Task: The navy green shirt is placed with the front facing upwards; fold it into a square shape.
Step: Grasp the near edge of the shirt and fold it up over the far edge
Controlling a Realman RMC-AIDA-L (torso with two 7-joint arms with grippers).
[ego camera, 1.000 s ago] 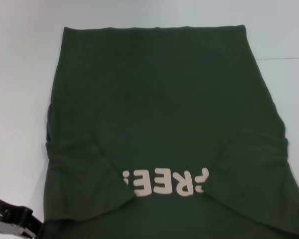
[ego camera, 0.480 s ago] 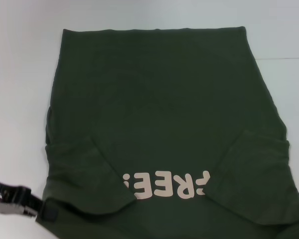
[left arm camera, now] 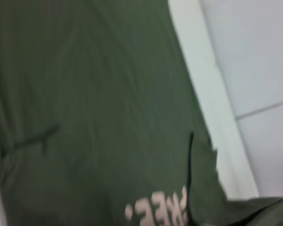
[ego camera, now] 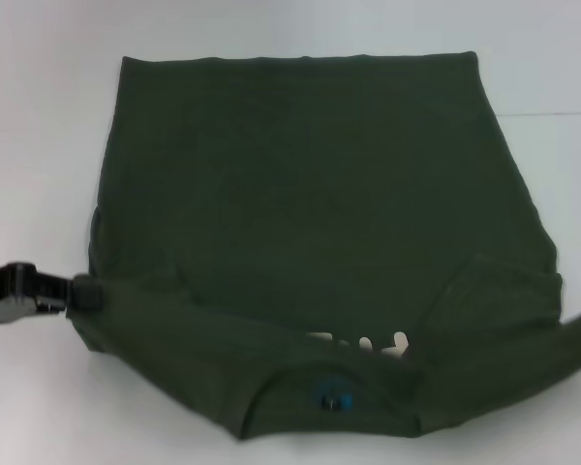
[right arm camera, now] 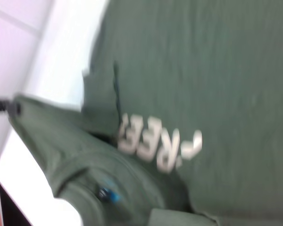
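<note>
the navy green shirt point(ego camera: 310, 223) lies spread on the white surface point(ego camera: 39, 116), its collar end doubled over the cream print point(ego camera: 368, 344), the blue neck label point(ego camera: 334, 400) showing. the left pincer point(ego camera: 77, 294) pinches the shirt's near left edge. the right pincer is out of view.

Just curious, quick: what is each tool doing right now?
Left tool: closed on the navy green shirt, at its left edge.
Right tool: out of view.

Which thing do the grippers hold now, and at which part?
The left gripper grips the navy green shirt at its near left shoulder edge. The right gripper is out of view.
</note>
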